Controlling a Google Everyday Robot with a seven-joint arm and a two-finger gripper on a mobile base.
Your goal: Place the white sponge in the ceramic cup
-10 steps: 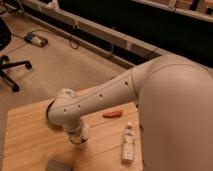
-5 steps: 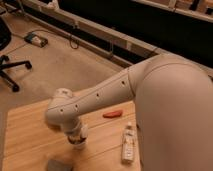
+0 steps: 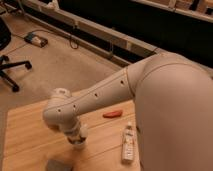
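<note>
Ceramic cup (image 3: pixel 78 144): a small, short, round white cup. I see it standing upright on the desk, toward the front left, directly under the end effector.
End effector (image 3: pixel 76 134): it points straight down over the cup, with its tip at the cup's rim or just inside. It is clenched, but I cannot tell whether it carries anything.
Arm (image 3: pixel 95 97): a thick white arm reaches from the robot's large rounded body at the right, slanting down and left across the desk to a bent wrist above the cup.
Desk (image 3: pixel 30 135): light wood planks fill the lower part of my view.
Gray block (image 3: pixel 59 165): a flat, dark gray piece lies at the front edge of the desk, near the cup but apart from it.
Orange object (image 3: pixel 112 113): small and elongated, it lies flat on the desk to the right of the cup, just below the arm.
White bottle (image 3: pixel 128 145): long and narrow, it stands upright close to the robot's body.
Office chair (image 3: pixel 10 70): its black wheeled base stands on the floor at the far left.
</note>
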